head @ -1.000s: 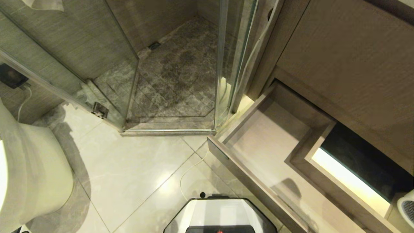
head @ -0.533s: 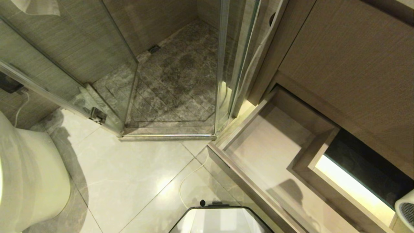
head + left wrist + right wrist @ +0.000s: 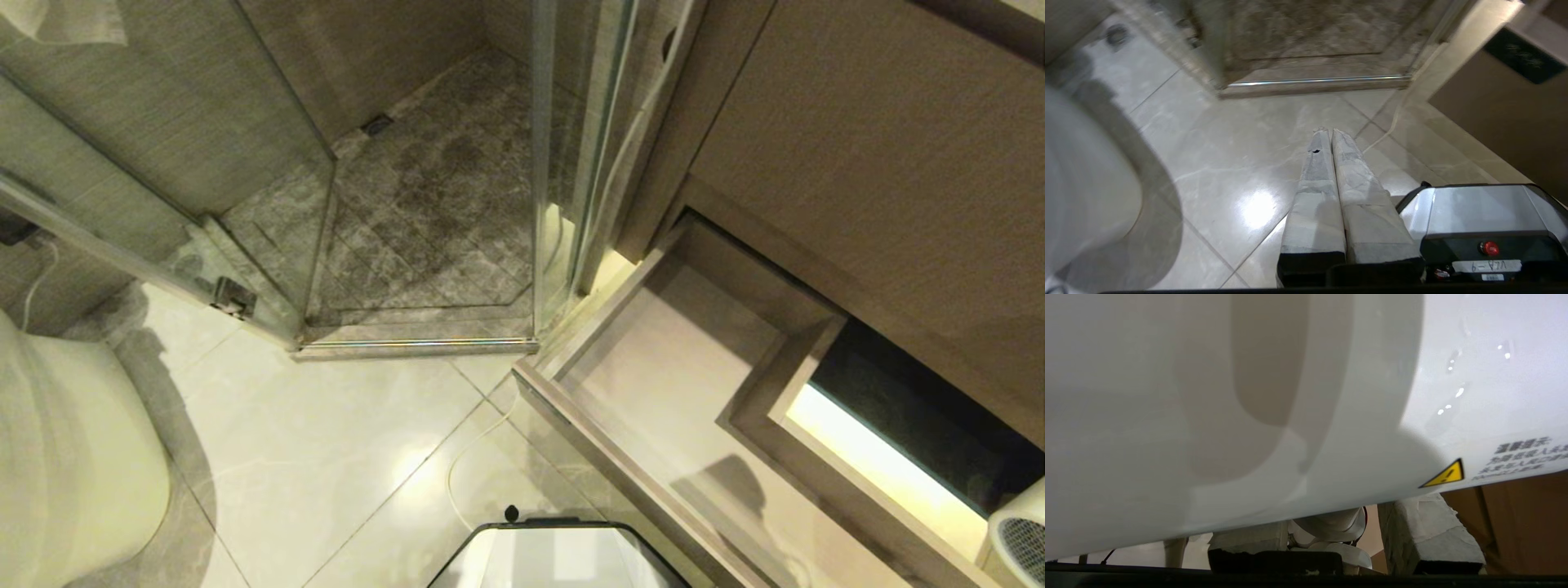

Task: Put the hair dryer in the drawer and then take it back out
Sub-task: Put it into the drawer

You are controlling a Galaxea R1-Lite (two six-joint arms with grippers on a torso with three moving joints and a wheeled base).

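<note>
The drawer (image 3: pixel 604 457) stands pulled open at the right of the head view, its pale floor bare, with a box-shaped cut-out (image 3: pixel 775 384) inside. The white hair dryer (image 3: pixel 1019 535) shows only its grey mesh grille at the lower right edge, above the drawer's near end. Its smooth white barrel (image 3: pixel 1290 396) fills the right wrist view. My right gripper (image 3: pixel 1335 522) is shut on the hair dryer, with white parts of it between the padded fingers (image 3: pixel 1425 531). My left gripper (image 3: pixel 1327 132) is shut and empty, parked low over the floor tiles.
A glass shower enclosure (image 3: pixel 424 204) is ahead, and a toilet (image 3: pixel 65 457) stands at the left. A white cord (image 3: pixel 465 449) lies on the floor tiles beside the drawer front (image 3: pixel 1494 122). A tall wood-grain panel (image 3: pixel 865 163) rises above the drawer. My base (image 3: pixel 555 555) is below.
The whole head view has shifted slightly as the camera moved. The hair dryer stays at the lower right edge, and the drawer stays open.
</note>
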